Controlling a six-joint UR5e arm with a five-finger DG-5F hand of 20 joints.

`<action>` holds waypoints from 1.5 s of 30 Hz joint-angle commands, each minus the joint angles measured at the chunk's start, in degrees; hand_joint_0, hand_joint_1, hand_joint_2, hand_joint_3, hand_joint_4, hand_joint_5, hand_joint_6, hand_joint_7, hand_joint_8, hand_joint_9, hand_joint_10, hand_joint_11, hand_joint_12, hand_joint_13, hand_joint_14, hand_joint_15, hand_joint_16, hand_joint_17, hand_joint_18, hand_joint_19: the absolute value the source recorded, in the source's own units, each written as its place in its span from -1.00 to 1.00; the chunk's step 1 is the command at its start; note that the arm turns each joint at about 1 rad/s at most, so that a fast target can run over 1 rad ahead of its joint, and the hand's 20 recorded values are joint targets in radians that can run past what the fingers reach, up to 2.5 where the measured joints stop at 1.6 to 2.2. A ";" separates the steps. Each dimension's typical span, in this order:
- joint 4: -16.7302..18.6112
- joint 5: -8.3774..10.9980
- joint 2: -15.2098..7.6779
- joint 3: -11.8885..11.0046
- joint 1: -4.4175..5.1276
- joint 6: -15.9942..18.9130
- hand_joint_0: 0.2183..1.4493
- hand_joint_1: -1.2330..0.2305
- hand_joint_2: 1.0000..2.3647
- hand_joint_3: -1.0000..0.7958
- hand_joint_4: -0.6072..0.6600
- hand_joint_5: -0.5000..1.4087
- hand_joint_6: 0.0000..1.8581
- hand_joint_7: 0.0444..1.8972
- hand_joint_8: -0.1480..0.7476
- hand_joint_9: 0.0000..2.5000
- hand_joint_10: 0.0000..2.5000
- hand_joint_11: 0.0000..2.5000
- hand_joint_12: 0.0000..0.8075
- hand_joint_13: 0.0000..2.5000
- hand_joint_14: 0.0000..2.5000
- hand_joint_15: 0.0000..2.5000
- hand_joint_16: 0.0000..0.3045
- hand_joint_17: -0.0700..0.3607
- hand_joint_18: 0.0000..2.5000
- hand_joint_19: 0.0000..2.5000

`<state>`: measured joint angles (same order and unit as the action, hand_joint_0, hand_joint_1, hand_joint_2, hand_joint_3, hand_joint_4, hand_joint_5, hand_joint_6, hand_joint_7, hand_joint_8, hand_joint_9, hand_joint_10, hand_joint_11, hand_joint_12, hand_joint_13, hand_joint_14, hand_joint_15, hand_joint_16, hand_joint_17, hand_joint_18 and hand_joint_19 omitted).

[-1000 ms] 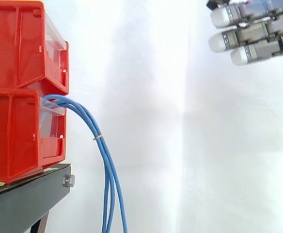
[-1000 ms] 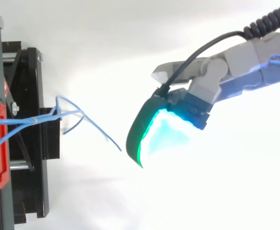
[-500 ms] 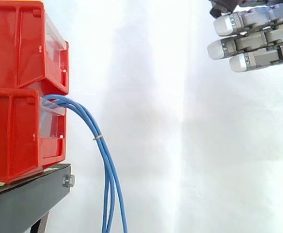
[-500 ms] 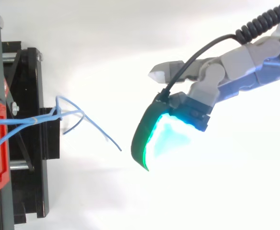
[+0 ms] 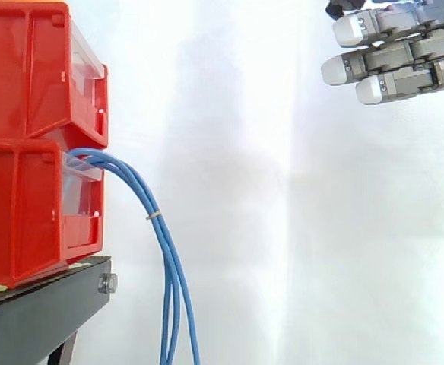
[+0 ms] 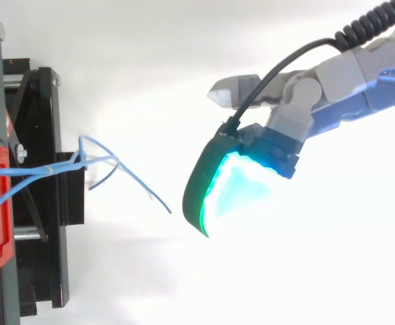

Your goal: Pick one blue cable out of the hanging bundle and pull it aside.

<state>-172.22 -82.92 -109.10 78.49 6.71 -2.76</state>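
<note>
A bundle of blue cables (image 5: 165,251) comes out of the lower red bin (image 5: 32,205) and hangs down past the stand's edge, tied by a small pale band. From above, the cable strands (image 6: 126,172) spread rightward off the stand. My hand (image 5: 393,53) is high at the upper right in the side view, well apart from the cables, its fingers stretched out straight toward the left with nothing in them. In the top view the hand (image 6: 319,88) reaches in from the right, a fingertip pad (image 6: 235,189) glowing cyan-green.
Two red bins are stacked, the upper one (image 5: 36,68) on the lower, atop a black stand (image 5: 43,315) at the left. A white curtain (image 5: 283,228) is behind everything. Open room lies between the hanging cables and the hand.
The hand has shifted slightly: a little leftward toward the cables. The cables hang unchanged.
</note>
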 commanded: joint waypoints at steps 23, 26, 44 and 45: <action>-1.80 0.65 -0.41 -0.01 0.32 -1.37 -0.52 -0.07 -0.99 -0.39 0.17 -0.72 -0.46 -0.25 -0.13 -0.59 -1.00 -0.94 -0.25 -0.82 -1.00 -1.00 -0.75 -0.28 -0.99 -1.00; -1.80 1.00 -1.20 -0.01 0.32 -1.19 -0.52 -0.07 -0.99 -0.39 0.17 -0.71 -0.46 -0.25 -0.13 -0.59 -1.00 -0.94 -0.25 -0.82 -1.00 -1.00 -0.75 -0.28 -0.99 -1.00; 0.31 4.08 -2.69 0.35 1.11 -2.25 -0.50 -0.08 -0.99 -0.39 0.19 -0.71 -0.46 -0.24 -0.13 -0.56 -1.00 -0.92 -0.27 -0.79 -1.00 -1.00 -0.77 -0.31 -0.98 -1.00; 0.40 4.08 -2.69 1.22 1.20 -2.69 -0.50 -0.08 -0.99 -0.39 0.19 -0.71 -0.46 -0.24 -0.13 -0.56 -1.00 -0.92 -0.27 -0.79 -1.00 -1.00 -0.77 -0.31 -0.98 -1.00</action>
<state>-171.69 -79.30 -111.77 78.90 7.68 -4.73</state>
